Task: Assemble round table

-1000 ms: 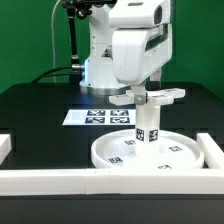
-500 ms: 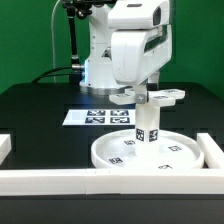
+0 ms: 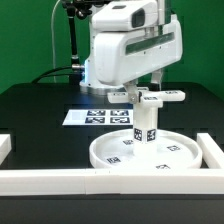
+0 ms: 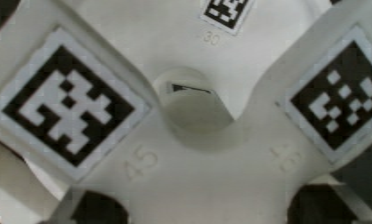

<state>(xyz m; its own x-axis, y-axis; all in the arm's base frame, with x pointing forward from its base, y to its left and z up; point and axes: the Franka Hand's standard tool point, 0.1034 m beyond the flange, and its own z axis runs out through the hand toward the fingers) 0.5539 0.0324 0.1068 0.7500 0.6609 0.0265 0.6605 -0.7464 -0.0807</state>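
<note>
The round disc lies flat against the front rail on the exterior view's right. The short cylinder leg stands upright on its middle. The cross-shaped base sits level on top of the leg. My gripper comes down on the base from above and is shut on it. In the wrist view the base fills the picture, with tags on its arms and an open notch between two arms. Its white body spans the gap between my dark fingertips, so my gripper holds the base.
The marker board lies flat behind the disc on the exterior view's left. A long white rail runs along the front. Short rail ends stand at the left and the right.
The hand has turned about its vertical axis above the leg and now faces more to the exterior view's left. The base's left arm looks about the same. The disc and leg have shifted slightly to the exterior view's left.
</note>
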